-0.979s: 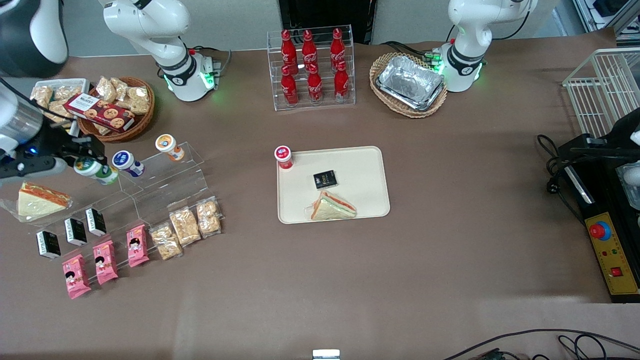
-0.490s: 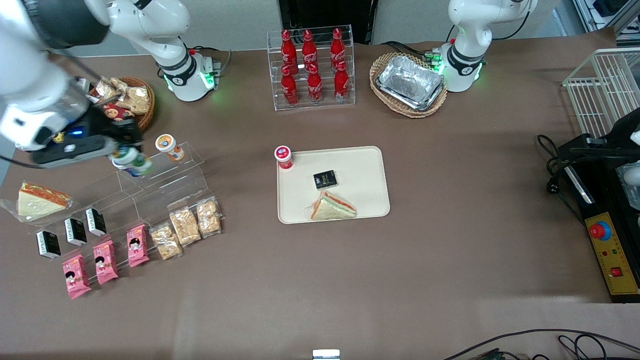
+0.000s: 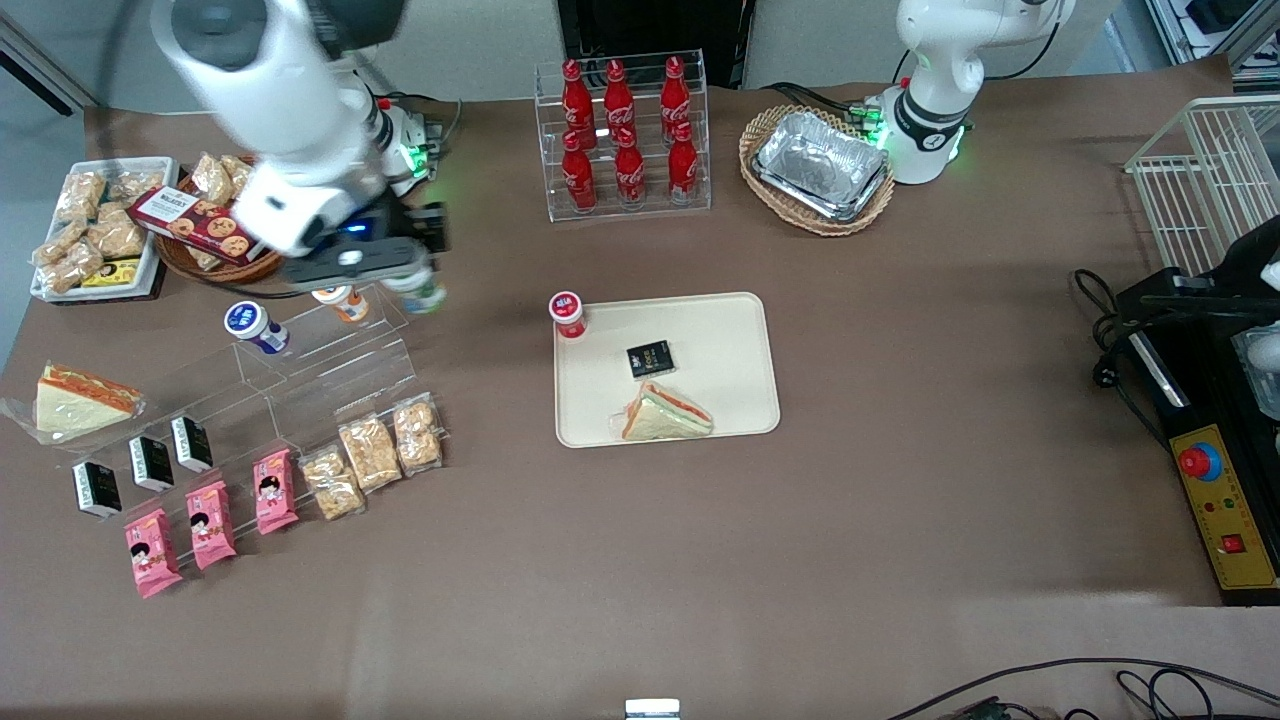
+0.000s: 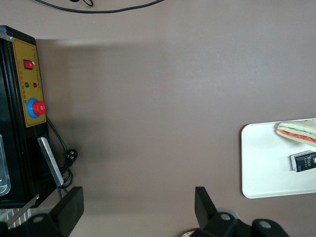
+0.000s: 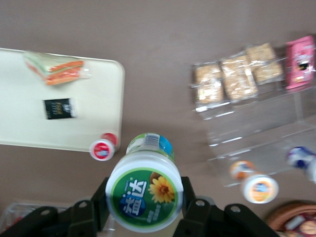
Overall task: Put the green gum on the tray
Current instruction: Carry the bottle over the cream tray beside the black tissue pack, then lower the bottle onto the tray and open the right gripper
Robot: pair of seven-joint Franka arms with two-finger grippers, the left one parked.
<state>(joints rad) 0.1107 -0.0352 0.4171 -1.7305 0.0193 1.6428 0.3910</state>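
Note:
My right gripper (image 3: 415, 285) is shut on the green gum (image 3: 418, 291), a small white bottle with a green cap, and holds it in the air beside the clear acrylic stand. In the right wrist view the green gum (image 5: 144, 191) sits between the two black fingers (image 5: 195, 205). The cream-beige tray (image 3: 730, 330) lies at the table's middle and holds a black packet (image 3: 650, 359) and a sandwich (image 3: 665, 414). A red-capped bottle (image 3: 567, 313) stands at the tray's corner. The tray (image 5: 98, 98) also shows in the right wrist view.
The blue-capped bottle (image 3: 250, 325) and orange-capped bottle (image 3: 340, 300) stay on the acrylic stand (image 3: 330, 370). Snack packs and pink packets lie nearer the camera. A cola rack (image 3: 622, 135), a foil tray in a wicker basket (image 3: 818, 168) and a snack basket (image 3: 215, 225) stand farther back.
The right arm has lifted the green gum off the acrylic stand and carried it toward the tray. The blue-capped and orange-capped bottles have stayed in place.

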